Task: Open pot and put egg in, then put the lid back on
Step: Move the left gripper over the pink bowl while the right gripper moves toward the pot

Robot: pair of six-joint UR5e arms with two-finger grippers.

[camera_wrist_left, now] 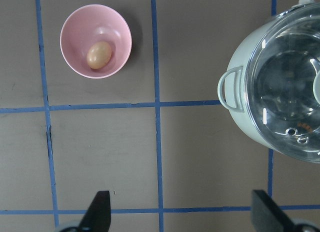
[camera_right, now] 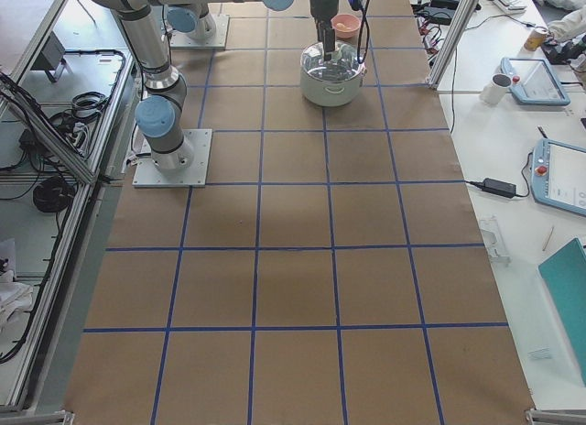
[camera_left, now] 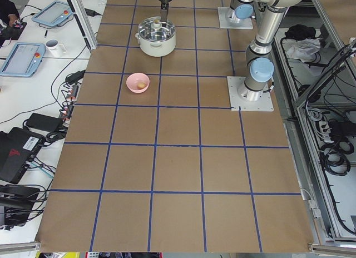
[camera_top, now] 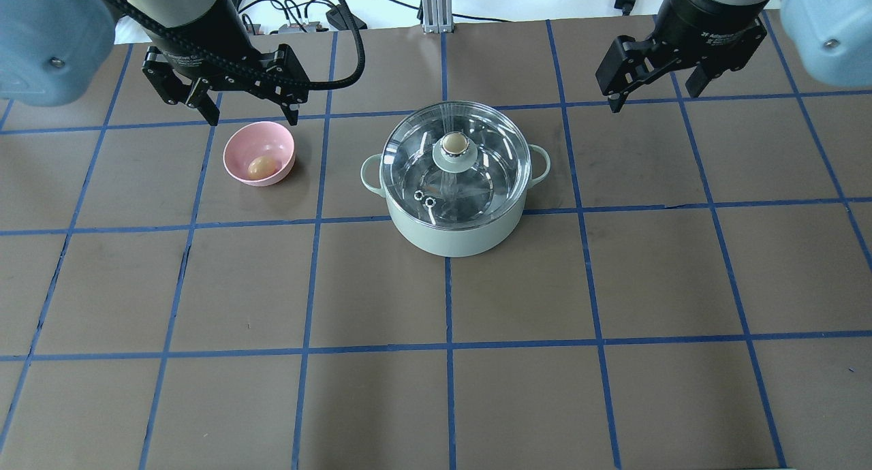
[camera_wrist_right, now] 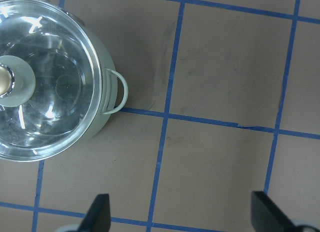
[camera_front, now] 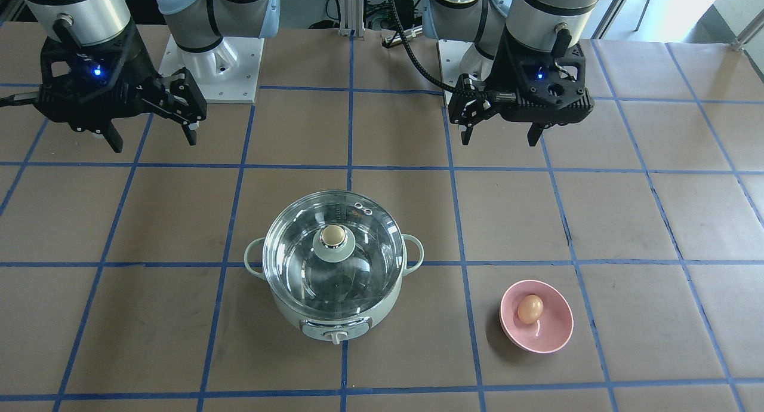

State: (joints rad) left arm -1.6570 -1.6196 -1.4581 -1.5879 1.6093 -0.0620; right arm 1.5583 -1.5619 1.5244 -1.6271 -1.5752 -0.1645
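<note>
Your left hand [camera_top: 252, 119] and right hand [camera_top: 654, 99] hang spread, apart from the pot [camera_top: 449, 242]. Its glass lid [camera_top: 484, 177], on, looks slick: grip the knob [camera_top: 454, 143]. The egg [camera_top: 262, 166], in the bowl [camera_top: 235, 146] beside the pot, is fragile.

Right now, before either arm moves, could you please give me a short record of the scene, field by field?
pot: mint-green electric pot, mid-table, closed
lid: glass, seated on the pot, knob up
egg: tan, lying in the pink bowl, on the robot's left of the pot
left gripper: open, empty, raised, apart from the bowl
right gripper: open, empty, raised on the pot's other side
progress: lid not yet lifted, egg not yet picked
</note>
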